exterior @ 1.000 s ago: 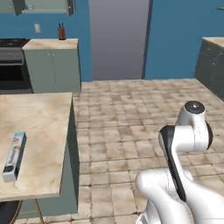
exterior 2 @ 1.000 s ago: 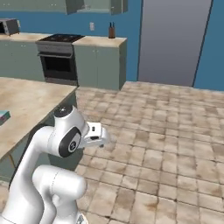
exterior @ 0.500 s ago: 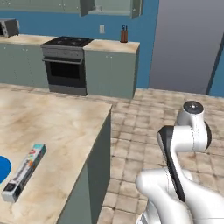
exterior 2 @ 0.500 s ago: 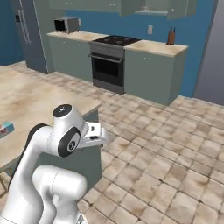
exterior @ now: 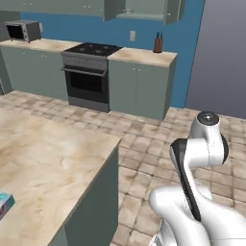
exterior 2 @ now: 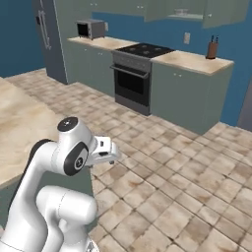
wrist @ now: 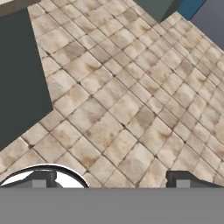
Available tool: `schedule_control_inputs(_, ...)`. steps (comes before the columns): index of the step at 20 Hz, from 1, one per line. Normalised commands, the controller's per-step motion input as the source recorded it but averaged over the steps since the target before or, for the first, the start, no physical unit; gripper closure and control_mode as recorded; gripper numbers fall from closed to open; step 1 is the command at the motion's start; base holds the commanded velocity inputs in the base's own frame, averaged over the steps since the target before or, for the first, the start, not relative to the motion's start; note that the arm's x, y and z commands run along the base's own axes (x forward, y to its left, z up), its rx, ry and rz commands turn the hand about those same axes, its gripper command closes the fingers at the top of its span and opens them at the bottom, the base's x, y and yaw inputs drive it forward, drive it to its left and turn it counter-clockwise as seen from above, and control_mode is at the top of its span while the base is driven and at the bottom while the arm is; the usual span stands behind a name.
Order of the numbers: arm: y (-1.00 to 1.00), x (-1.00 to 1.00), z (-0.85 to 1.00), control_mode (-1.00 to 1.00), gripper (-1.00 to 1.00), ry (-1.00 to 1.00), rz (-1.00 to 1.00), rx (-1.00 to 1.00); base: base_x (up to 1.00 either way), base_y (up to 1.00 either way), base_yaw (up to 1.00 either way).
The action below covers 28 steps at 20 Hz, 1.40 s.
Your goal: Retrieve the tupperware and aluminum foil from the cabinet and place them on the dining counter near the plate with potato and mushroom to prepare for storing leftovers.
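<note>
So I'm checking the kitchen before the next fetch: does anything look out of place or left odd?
Only the wall cabinet above the worktop: its doors stand open, while the cupboards below are shut. No spills or damage on the floor or dining counter.

Even, flat rendered light; soft, slightly blurry pictures.

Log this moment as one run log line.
gripper: open, empty, over floor | aluminum foil: on dining counter | cabinet: open
</note>
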Motion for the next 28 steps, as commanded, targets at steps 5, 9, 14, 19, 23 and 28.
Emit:
schedule_control_inputs(5,0.00,0.00,0.00,1.00,-1.00,0.00,0.00,0.00,1.00,-1.00,0.17)
schedule_control_inputs(9,0.00,0.00,0.00,1.00,-1.00,0.00,0.00,0.00,1.00,-1.00,0.14)
schedule_control_inputs(14,0.00,0.00,0.00,1.00,-1.00,0.00,0.00,0.00,1.00,-0.92,0.09)
schedule_control_inputs(19,0.00,0.00,0.00,1.00,-1.00,0.00,0.00,0.00,1.00,-0.70,0.01)
schedule_control_inputs(23,0.00,0.00,0.00,1.00,-1.00,0.00,0.00,0.00,1.00,-0.41,0.00)
schedule_control_inputs(28,0.00,0.00,0.00,1.00,-1.00,0.00,0.00,0.00,1.00,-0.08,-0.03)
